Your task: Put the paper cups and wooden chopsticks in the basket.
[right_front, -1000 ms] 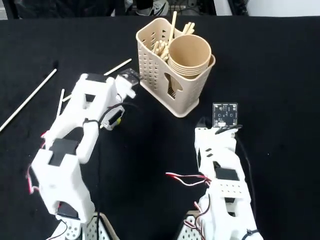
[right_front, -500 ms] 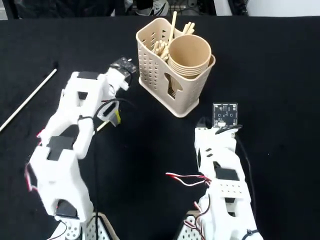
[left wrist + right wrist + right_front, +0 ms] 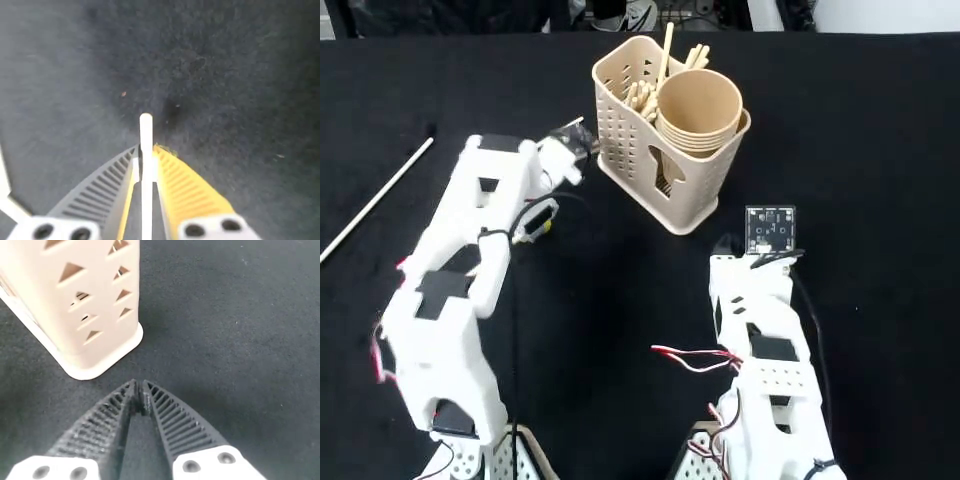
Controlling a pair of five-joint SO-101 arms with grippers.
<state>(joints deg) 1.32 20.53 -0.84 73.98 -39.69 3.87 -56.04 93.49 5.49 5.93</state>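
Between the fingers of the left gripper (image 3: 146,149), its own wrist view shows a wooden chopstick (image 3: 145,125) pinched tight. The stick's pale tip pokes out past the fingertips over dark fabric. From the high view that gripper (image 3: 572,148) sits just beside the left wall of the basket (image 3: 630,150), and the held stick cannot be made out under the wrist.

The high view also shows the basket standing upright, with a stack of paper cups (image 3: 700,100) in its nearer compartment and a bundle of chopsticks (image 3: 645,92) in the one behind. A loose chopstick (image 3: 375,202) lies slantwise on the table, well apart to the left of the left arm.

The right wrist view shows the right gripper (image 3: 138,390) with its fingers pressed together tip to tip, near a bottom corner of the basket (image 3: 90,300).

A black cloth (image 3: 860,130) covers the table. Beyond its far edge are dark clutter and a strip of pale wall (image 3: 885,15).
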